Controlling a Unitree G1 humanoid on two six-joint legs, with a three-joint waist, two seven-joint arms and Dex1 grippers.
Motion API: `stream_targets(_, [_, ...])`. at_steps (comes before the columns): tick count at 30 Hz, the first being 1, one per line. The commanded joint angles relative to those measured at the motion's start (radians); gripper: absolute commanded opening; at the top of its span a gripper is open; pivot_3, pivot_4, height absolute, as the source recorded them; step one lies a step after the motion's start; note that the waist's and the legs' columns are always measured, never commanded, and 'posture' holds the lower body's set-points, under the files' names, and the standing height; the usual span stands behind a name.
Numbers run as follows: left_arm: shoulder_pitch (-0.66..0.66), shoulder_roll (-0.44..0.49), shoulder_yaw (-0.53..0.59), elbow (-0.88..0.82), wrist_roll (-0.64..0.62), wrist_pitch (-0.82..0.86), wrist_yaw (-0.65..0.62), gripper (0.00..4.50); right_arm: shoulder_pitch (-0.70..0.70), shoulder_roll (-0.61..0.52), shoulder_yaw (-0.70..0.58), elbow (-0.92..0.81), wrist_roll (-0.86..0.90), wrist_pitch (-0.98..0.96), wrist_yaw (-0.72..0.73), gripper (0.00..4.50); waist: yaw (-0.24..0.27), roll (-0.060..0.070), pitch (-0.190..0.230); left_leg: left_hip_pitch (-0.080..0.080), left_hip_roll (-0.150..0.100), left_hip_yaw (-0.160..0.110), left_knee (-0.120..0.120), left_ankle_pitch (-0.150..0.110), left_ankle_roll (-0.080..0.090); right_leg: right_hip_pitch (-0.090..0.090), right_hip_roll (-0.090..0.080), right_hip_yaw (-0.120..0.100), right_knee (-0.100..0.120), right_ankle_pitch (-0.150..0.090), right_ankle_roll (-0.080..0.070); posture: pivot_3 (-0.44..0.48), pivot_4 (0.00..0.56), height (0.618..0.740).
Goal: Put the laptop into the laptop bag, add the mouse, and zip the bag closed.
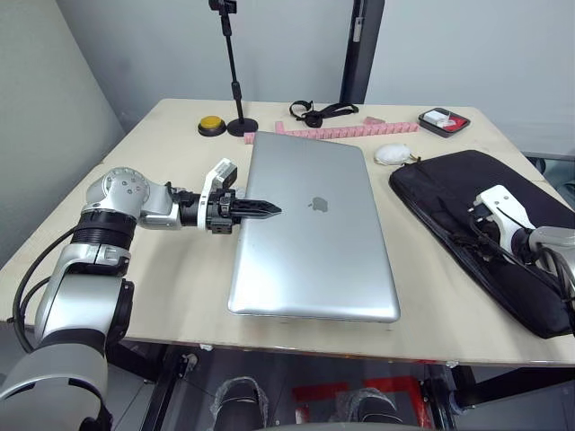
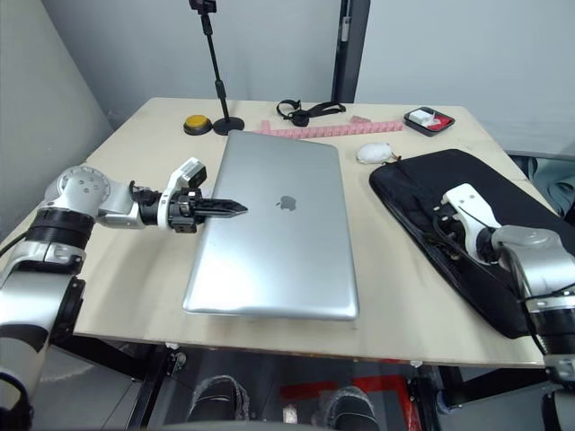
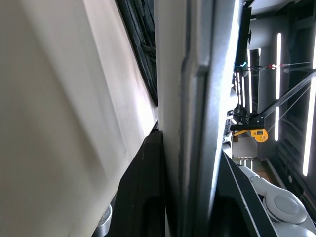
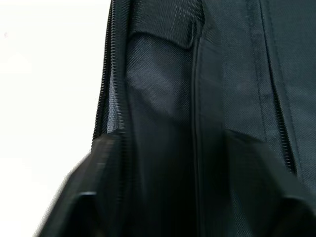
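Note:
The silver-grey laptop (image 1: 314, 242) is held up, closed, above the middle of the table. My left gripper (image 1: 262, 209) reaches in from the left at the laptop's left edge, its fingers stacked one over the other and shut on that edge; the left wrist view has the laptop's edge (image 3: 197, 123) running between the two black fingers. To the right lies the black laptop bag (image 1: 449, 184), angled across the table. My right gripper (image 1: 481, 235) rests on the bag's middle, close to its zip (image 4: 104, 89). The white mouse (image 1: 391, 154) sits beside the bag's far corner.
Along the table's far side are a yellow button (image 1: 211, 124), a black stand's round base (image 1: 242, 127), a pink strip (image 1: 346, 131), a black strap (image 1: 319, 112) and a small dark tray (image 1: 444, 120). The laptop's near edge is close to the table's front edge (image 1: 296, 341).

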Motion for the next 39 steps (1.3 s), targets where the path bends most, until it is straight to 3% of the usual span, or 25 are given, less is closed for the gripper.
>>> stream_targets(1, [-0.033, -0.018, 0.082, -0.02, -0.083, 0.005, -0.024, 0.35, 0.0, -0.009, -0.026, -0.026, 0.012, -0.001, 0.012, 1.7, 0.0, 0.0, 0.0, 0.0, 0.0, 0.0, 0.0, 0.0, 0.0, 0.0, 0.0, 0.0, 0.0, 0.0, 0.0, 0.0, 0.15, 0.739])
stream_targets(6, [0.006, -0.058, 0.082, -0.045, -0.101, 0.005, 0.012, 0.35, -0.012, -0.006, -0.041, -0.041, 0.041, 0.04, 0.019, 0.02, 0.001, 0.0, 0.0, 0.001, 0.0, 0.0, 0.001, 0.0, 0.0, 0.002, 0.0, 0.0, 0.0, 0.0, 0.0, 0.0, 0.15, 0.739])
stream_targets(13, [0.026, -0.142, 0.141, -0.025, -0.117, 0.005, 0.121, 0.35, -0.082, -0.017, -0.104, -0.148, 0.189, 0.25, 0.053, 0.02, -0.002, 0.0, 0.0, 0.002, 0.0, -0.001, 0.002, 0.0, 0.001, 0.002, 0.0, 0.0, 0.002, 0.0, 0.0, 0.0, 0.15, 0.739])
stream_targets(18, [0.013, -0.24, 0.241, 0.011, -0.104, 0.005, 0.207, 0.35, -0.272, -0.037, -0.163, -0.203, 0.32, 0.56, 0.027, 0.02, -0.005, 0.0, 0.0, 0.004, 0.0, 0.0, 0.003, 0.0, 0.001, 0.002, 0.0, 0.001, 0.004, 0.0, 0.0, 0.0, 0.15, 0.739])
stream_targets(23, [0.038, -0.332, 0.292, -0.013, -0.083, 0.005, 0.29, 0.35, -0.46, 0.03, -0.239, -0.165, 0.376, 0.81, -0.039, 0.02, 0.002, 0.0, 0.0, 0.004, 0.0, -0.001, 0.003, 0.001, 0.0, 0.003, 0.0, 0.001, 0.004, 0.0, 0.0, 0.0, 0.15, 0.739])
stream_targets(29, [0.048, -0.407, 0.349, -0.011, -0.057, -0.012, 0.355, 0.35, -0.498, 0.055, -0.283, -0.118, 0.48, 0.828, -0.135, 0.02, 0.015, 0.0, 0.0, 0.003, 0.0, -0.001, 0.003, 0.003, -0.004, 0.003, 0.0, 0.001, 0.003, 0.0, 0.0, 0.0, 0.15, 0.739])
stream_targets(39, [0.006, -0.526, 0.415, 0.063, 0.085, -0.196, 0.404, 0.35, -0.466, 0.13, -0.356, -0.122, 0.727, 0.828, -0.368, 0.02, 0.017, 0.0, 0.0, 0.004, 0.0, -0.001, 0.003, 0.003, -0.004, 0.004, 0.0, 0.001, 0.003, 0.001, 0.001, 0.0, 0.15, 0.739])
